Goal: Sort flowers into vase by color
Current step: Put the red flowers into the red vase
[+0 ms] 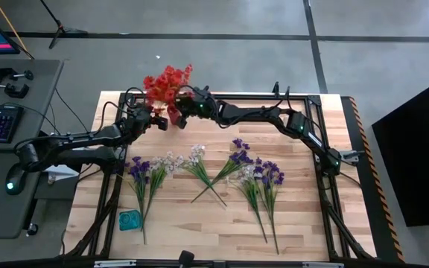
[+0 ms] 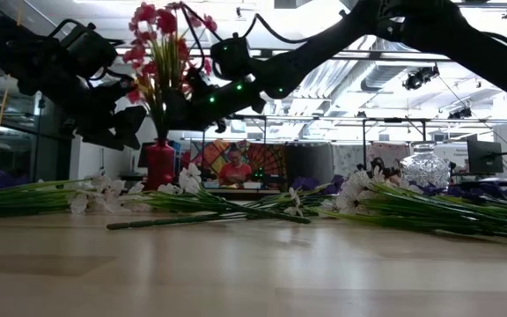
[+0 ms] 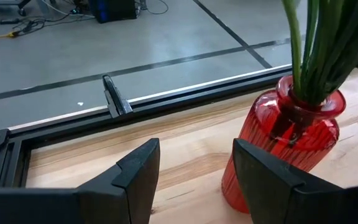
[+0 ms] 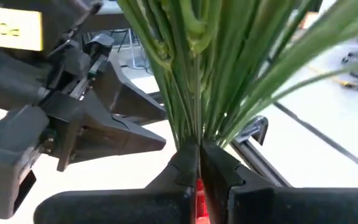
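The left tool (image 3: 191, 180) fills the front of the left wrist view, its two dark fingers (image 3: 138, 174) set apart with nothing between them, just beside a ribbed red glass vase (image 3: 284, 146) but not touching it. The vase stands on the wooden bench (image 1: 199, 231) near its far edge, toward the far left corner, and green stems (image 3: 319, 43) rise out of its neck. Above it, in the high view, sits a cluster of red flowers (image 1: 167, 85).

The right tool (image 4: 199, 171) has its fingers together, pressed against the base of the bunch of green stems at the top of the vase; whether a stem is pinched between them is unclear. The right arm (image 1: 274, 117) reaches across from the bench's right side along the far edge, and the left arm (image 1: 80, 141) comes in from the left edge.

Across the middle of the bench lie loose sprigs: purple flowers (image 1: 138, 168) near the left edge, white flowers (image 1: 171, 161) next to them, more purple and white flowers (image 1: 263, 175) toward the right, their stems pointing at the near edge. A small teal object (image 1: 130, 220) lies near the near left corner.
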`<state>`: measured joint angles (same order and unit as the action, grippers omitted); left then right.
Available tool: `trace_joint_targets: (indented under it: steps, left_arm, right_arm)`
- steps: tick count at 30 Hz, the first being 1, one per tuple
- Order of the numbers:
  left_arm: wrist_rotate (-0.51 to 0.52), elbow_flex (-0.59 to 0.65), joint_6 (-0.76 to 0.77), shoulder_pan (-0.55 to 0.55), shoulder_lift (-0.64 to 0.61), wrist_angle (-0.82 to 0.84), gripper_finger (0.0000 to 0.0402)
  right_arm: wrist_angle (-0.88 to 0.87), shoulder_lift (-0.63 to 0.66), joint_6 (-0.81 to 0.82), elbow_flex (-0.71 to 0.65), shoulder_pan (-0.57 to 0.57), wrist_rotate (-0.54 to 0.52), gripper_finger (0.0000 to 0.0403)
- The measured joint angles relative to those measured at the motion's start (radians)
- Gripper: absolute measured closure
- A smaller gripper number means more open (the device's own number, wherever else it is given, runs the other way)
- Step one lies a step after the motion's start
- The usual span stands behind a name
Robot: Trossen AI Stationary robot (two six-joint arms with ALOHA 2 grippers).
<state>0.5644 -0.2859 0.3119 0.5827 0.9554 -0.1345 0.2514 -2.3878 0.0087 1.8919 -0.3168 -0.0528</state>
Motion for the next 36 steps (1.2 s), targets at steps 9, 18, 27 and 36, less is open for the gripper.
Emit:
trace_joint_targets:
  steps: [9, 18, 27, 36]
  left_arm:
    - [0.0, 0.0, 0.0, 0.0, 0.0, 0.0, 0.0211]
    - [0.016, 0.0, 0.0, 0.0, 0.0, 0.0, 0.0211]
    - [0.02, 0.0, 0.0, 0.0, 0.0, -0.002, 0.0211]
    - [0.022, 0.0, 0.0, 0.0, 0.0, -0.002, 0.0211]
  right_arm:
    - [-0.048, 0.002, 0.074, 0.0, 0.0, 0.001, 0.0403]
    - [-0.073, 0.003, 0.107, -0.008, -0.003, 0.0, 0.0403]
    - [-0.097, 0.004, 0.126, -0.008, -0.003, 0.004, 0.0403]
    - [-0.06, 0.0, 0.175, -0.008, -0.005, 0.016, 0.0386]
